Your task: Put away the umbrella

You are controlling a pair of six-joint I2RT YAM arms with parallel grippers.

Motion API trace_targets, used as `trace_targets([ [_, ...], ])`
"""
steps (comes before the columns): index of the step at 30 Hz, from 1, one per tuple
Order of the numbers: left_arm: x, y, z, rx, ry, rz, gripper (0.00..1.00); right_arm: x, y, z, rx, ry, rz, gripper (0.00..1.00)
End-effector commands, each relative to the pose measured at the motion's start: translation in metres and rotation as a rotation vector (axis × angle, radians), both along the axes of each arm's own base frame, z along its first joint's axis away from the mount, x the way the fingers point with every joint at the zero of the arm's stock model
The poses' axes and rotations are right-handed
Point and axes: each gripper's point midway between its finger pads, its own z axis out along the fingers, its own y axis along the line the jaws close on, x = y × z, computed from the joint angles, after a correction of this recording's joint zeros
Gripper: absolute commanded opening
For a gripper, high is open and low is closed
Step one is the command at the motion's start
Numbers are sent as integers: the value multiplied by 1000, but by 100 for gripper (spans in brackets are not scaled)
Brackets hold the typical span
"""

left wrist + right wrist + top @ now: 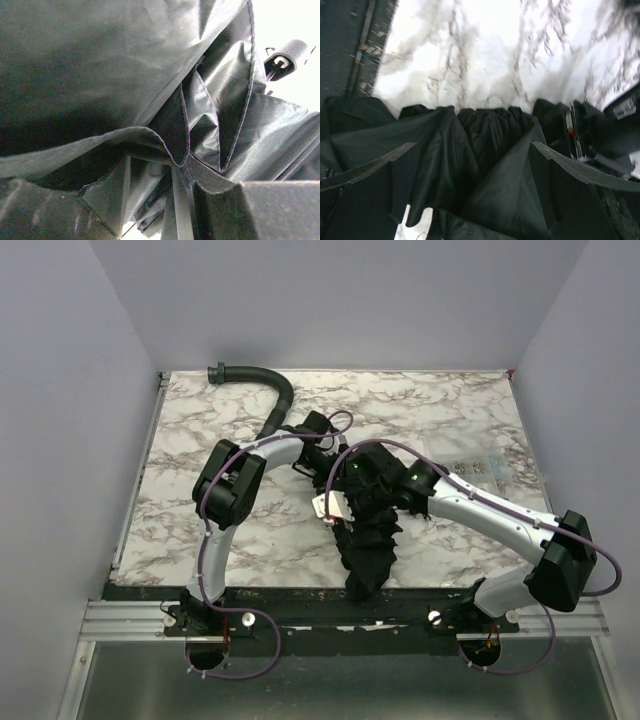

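Observation:
The umbrella lies as a crumpled black fabric bundle on the marble table, running from the middle toward the front edge. My left gripper is at its far end. In the left wrist view, folds of the umbrella fill the frame and bunch between the fingers of the left gripper; a pinch cannot be made out. My right gripper hovers over the bundle's upper part. In the right wrist view its jaws stand wide apart around the right gripper, with loose umbrella fabric draped between the fingers, not clamped.
A black ribbed curved hose lies at the back left of the table, its end close to the left arm. A small white camera mount sits on the right gripper. Purple walls enclose three sides. The dark front rail runs along the near edge.

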Motion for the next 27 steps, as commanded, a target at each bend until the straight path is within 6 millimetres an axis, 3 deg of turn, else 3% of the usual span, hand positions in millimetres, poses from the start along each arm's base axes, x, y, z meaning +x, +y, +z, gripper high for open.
trace_targets([
  [1,10,7,6,18,-33,20,41,32,-16,-24,-70,-98,-196,100],
  [3,11,6,7,15,-33,15,41,48,-25,-41,-96,-167,-246,100],
  [6,10,6,5,11,-23,8,41,77,-34,-49,-85,-224,-307,100],
  [10,7,6,0,8,-8,1,41,91,-47,-63,-101,-204,-300,100],
  [16,11,0,6,-18,-13,-9,41,39,-60,-123,-176,-27,-97,100],
  [22,17,-7,18,-55,-27,-19,41,33,-68,-160,-234,31,-108,98],
  [27,30,-13,41,-88,-84,-11,42,23,-74,-178,-279,90,-100,83],
])
